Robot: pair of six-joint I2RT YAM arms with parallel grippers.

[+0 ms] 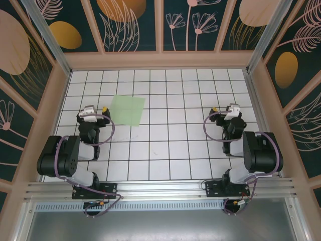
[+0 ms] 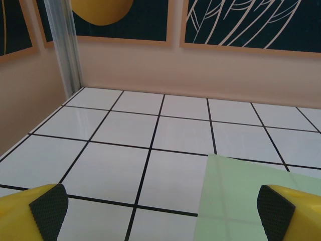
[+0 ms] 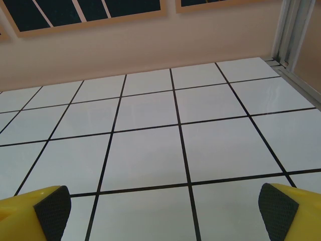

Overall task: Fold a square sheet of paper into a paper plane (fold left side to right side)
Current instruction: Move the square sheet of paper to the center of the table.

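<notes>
The square sheet of paper (image 1: 128, 110) lies flat and unfolded on the white grid table, pale green, left of centre toward the back. In the left wrist view its near-left part (image 2: 246, 196) reaches under the right finger. My left gripper (image 1: 95, 109) sits just left of the sheet's left edge, open, its yellow fingers (image 2: 42, 208) with black pads spread wide over bare tile. My right gripper (image 1: 224, 110) hovers far to the right over bare tiles, open too, fingers (image 3: 281, 211) wide apart with nothing between them.
Pale wooden walls (image 1: 160, 60) enclose the table on the back and both sides, with a metal post (image 2: 64, 50) in the back left corner and another (image 3: 296, 35) at the back right. An aluminium rail (image 1: 160, 188) runs along the near edge by the arm bases.
</notes>
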